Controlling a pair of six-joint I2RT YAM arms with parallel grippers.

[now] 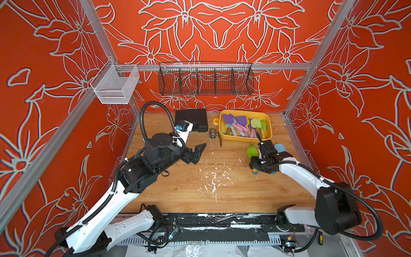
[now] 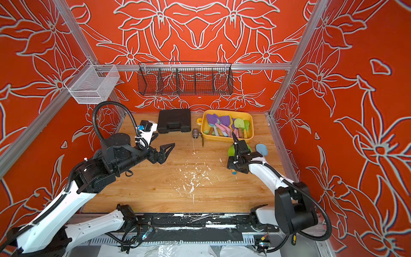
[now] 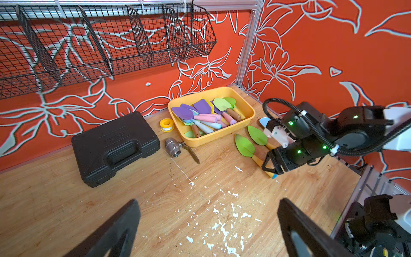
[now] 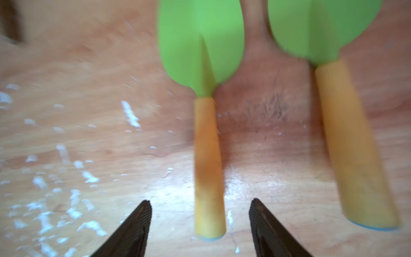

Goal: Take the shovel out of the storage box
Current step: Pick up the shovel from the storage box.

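- Our right fingers (image 4: pixel 138 222) stand apart, clamping nothing. The yellow handle of a green shovel (image 4: pixel 206 133) lies between them, touching neither.
- Its long axis runs straight away from the right gripper (image 4: pixel 200 200), blade outermost, flat on the table (image 4: pixel 66 89) beside a second green shovel (image 4: pixel 347 133).
- Beyond the blades sits the storage box (image 3: pixel 211 139), more shovels inside; this one lies outside it.
- The right arm crouches low nearby; the left gripper (image 3: pixel 209 200) hangs open, well apart.

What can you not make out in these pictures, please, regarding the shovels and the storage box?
- Blue shovel: handle hidden by the right arm, top views.
- Storage box: shovels overlap; count unclear.
- Two green shovels: right wrist view blurred, blade tips cut off by the edge.
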